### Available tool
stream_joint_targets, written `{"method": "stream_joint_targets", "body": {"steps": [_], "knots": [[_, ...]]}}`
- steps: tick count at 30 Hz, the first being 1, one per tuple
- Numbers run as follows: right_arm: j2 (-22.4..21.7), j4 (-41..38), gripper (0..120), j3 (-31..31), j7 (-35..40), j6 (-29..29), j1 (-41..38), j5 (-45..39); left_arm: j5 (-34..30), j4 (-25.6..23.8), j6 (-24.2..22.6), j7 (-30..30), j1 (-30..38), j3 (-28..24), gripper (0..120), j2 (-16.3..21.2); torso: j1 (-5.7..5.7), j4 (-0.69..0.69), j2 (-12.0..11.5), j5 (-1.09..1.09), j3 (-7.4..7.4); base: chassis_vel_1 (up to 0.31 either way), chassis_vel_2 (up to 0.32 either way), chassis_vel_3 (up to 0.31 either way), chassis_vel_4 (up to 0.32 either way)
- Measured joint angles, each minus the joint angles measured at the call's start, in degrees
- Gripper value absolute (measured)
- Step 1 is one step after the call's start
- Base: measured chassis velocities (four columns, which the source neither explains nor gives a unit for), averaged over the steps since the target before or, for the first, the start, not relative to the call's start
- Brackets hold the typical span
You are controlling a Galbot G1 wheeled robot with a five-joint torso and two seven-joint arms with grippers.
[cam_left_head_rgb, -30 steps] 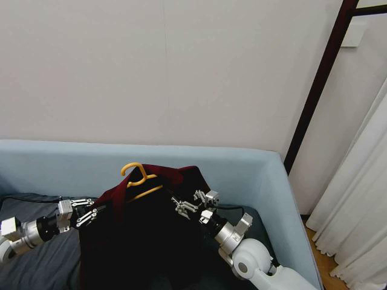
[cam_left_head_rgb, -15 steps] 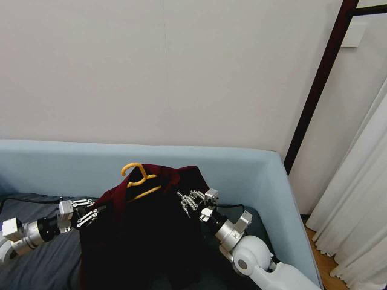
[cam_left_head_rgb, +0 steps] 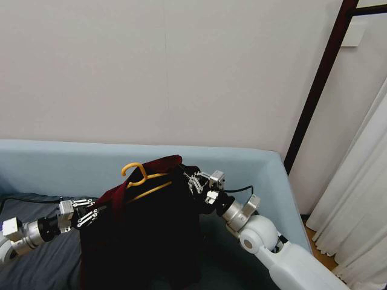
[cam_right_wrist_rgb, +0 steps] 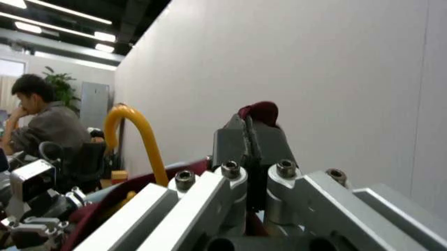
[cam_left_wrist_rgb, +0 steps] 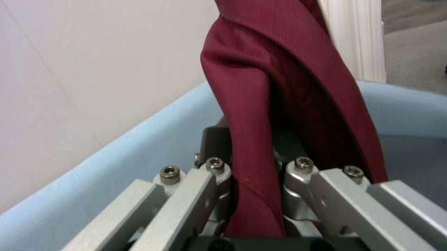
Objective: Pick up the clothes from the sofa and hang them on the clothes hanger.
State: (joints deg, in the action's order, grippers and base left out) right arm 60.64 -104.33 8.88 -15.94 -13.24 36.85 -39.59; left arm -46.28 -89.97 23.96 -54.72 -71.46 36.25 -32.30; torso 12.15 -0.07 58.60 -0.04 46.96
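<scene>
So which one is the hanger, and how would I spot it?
Find the pale blue sofa along the white wall. In front of its back hangs a dark red garment, pinched at each side by the left and right arms' jaws. The hanger pokes out of its top: the one bright yellow thing, with a curved hook.

A staged living-room corner inside a larger lab or office hall. The home part: a pale-blue sofa (cam_left_head_rgb: 60,158) against a plain white wall (cam_left_head_rgb: 181,72), a white curtain (cam_left_head_rgb: 363,199) beside a dark pole (cam_left_head_rgb: 314,90), wood floor (cam_left_head_rgb: 318,257). Past the wall, the right wrist view gives it away: strip lights (cam_right_wrist_rgb: 63,13) on an open black ceiling (cam_right_wrist_rgb: 136,18), and a potted plant (cam_right_wrist_rgb: 64,86).
</scene>
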Motion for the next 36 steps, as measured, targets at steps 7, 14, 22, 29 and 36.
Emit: {"method": "stream_joint_targets", "body": {"steps": [7, 14, 22, 29, 36], "knots": [[0.3, -1.4, 0, 1.5, -1.1, -2.9, -0.3, 5.5, 0.1, -0.3, -0.1, 0.1, 0.0, 0.0, 7, -0.2, 0.00, 0.00, 0.0, -0.01, 0.00, 0.000, 0.000, 0.000, 0.000], [0.9, -2.3, 0, 4.1, -1.1, -3.9, 2.5, 8.1, 0.0, -0.4, -0.1, 0.4, 0.1, 0.0, 7, -0.3, 0.00, 0.00, 0.0, 0.00, 0.00, 0.000, 0.000, 0.000, 0.000], [2.5, 1.1, 0, 7.2, -1.3, -6.0, 4.7, 12.2, 0.0, -0.7, -0.1, 0.4, -0.4, 0.2, 7, -0.5, 0.00, 0.00, 0.0, 0.00, 0.00, 0.000, 0.000, 0.000, 0.000], [2.7, 2.4, 0, 7.7, -2.4, -7.4, 5.3, 14.4, -0.1, -0.8, -0.1, 0.4, -0.7, 0.8, 7, -0.1, 0.00, 0.00, 0.0, 0.00, 0.00, 0.000, 0.000, 0.000, 0.000], [2.4, 5.1, 0, 7.2, -8.4, -12.2, 5.8, 20.1, -0.2, -0.6, -0.1, 0.3, -0.5, 0.5, 7, -0.1, 0.00, 0.00, 0.0, 0.00, 0.00, 0.000, 0.000, 0.000, 0.000]]}}
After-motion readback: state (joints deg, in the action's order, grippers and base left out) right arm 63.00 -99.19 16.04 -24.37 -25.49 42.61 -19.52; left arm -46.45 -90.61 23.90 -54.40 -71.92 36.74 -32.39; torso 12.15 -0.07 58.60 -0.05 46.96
